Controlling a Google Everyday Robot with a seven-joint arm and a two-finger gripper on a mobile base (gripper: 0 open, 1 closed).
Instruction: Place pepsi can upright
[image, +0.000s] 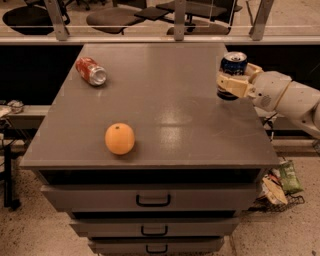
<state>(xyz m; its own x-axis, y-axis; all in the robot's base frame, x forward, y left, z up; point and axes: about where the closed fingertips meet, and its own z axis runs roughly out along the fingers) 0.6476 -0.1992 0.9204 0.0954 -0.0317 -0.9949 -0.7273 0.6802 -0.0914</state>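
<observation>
The dark blue pepsi can (232, 64) is held upright at the right edge of the grey cabinet top (165, 95), its silver top facing up. My gripper (231, 85) reaches in from the right on a white arm and its cream fingers (223, 82) wrap the can's lower half. The can's base looks to be a little above the surface.
A red-orange can (91, 71) lies on its side at the back left of the top. An orange (119, 138) sits near the front left. Drawers with handles (153, 201) are below. A basket of packets (280, 187) sits on the floor at the right.
</observation>
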